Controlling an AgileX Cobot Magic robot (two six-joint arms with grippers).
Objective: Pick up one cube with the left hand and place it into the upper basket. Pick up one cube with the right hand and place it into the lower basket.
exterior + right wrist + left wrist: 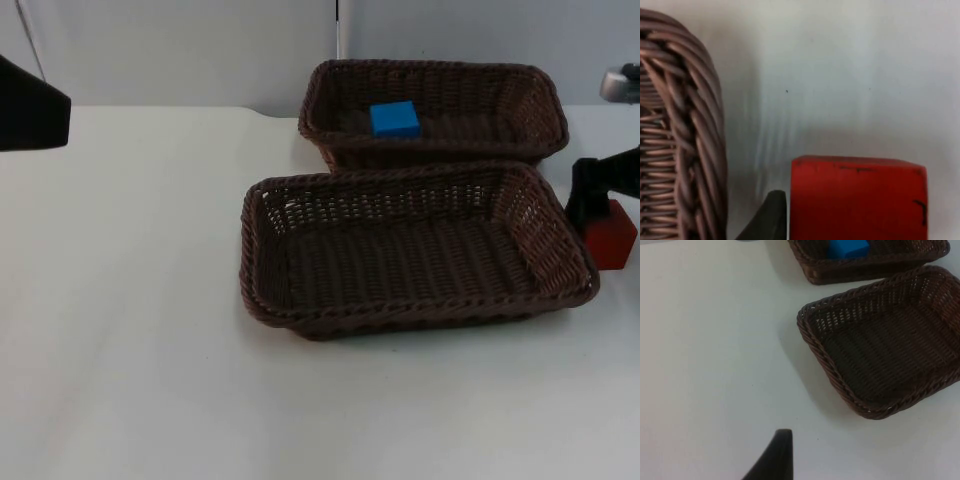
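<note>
While the left pincer (771,460) waited, grip open, the right pincer (590,205) straddled the red cube (612,236), closure unclear; brushing the near basket (420,320) risked dislodging it.

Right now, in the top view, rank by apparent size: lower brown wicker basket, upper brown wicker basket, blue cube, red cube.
1. Lower brown wicker basket, though it is nearer the camera.
2. Upper brown wicker basket.
3. Blue cube and red cube: unsure, the right gripper partly hides the red one.
</note>
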